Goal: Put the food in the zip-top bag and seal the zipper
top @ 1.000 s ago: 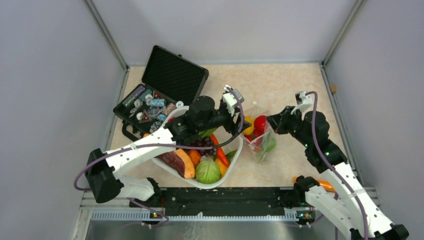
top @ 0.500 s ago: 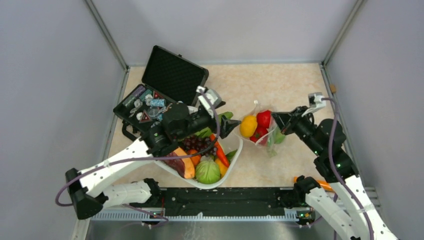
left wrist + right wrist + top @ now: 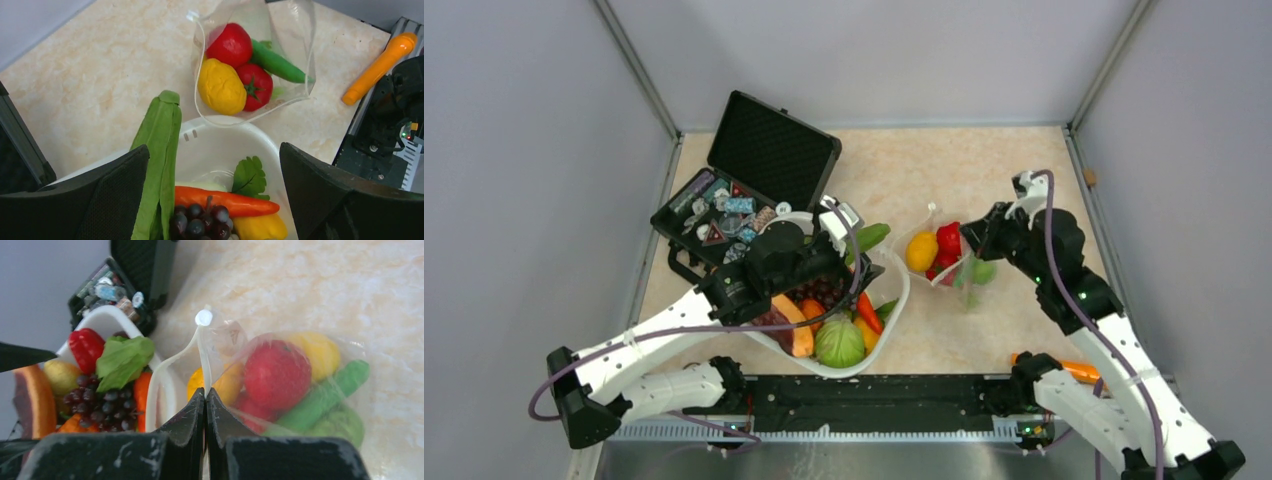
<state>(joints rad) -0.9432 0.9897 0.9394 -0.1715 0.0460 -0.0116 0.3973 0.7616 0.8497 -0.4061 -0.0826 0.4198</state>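
— What is hard to make out?

— From above, the left gripper (image 3: 214, 150) is mostly tucked under its own wrist. Its wrist camera shows the fingers (image 3: 90, 200) spread wide over the white basket (image 3: 235, 131) with nothing between them. That view cuts off the basket's near half, so the grapes (image 3: 200, 222) run off the bottom. The bits in the open black case (image 3: 754, 185), by the tabletop's far left corner, are too small to name.

— And the bag?

— The bag (image 3: 956, 285) is right of the tabletop's middle, just beside the basket's right rim. The right gripper (image 3: 205, 391) has its fingers pressed together, pinching the bag by its zipper strip (image 3: 201, 350). Left of the pinch a second line of the strip bows away, so the mouth gapes there. I cannot tell whether the bag's bottom rests on the tabletop.

— Count what is inside.

— Two tomatoes (image 3: 230, 45), one lemon (image 3: 220, 87), one long green pod (image 3: 277, 62). One small green piece (image 3: 342, 425) is blurred behind the plastic. From the right wrist, yellow shows on both sides of a tomato, and I cannot tell whether that is one lemon or two.

— Outside it?

— One okra (image 3: 160, 140) lies across the basket's far rim. In the basket are one carrot (image 3: 225, 200), one cabbage (image 3: 839, 342) and one papaya slice (image 3: 789, 325). One orange stick (image 3: 1076, 370) lies at the near right edge.
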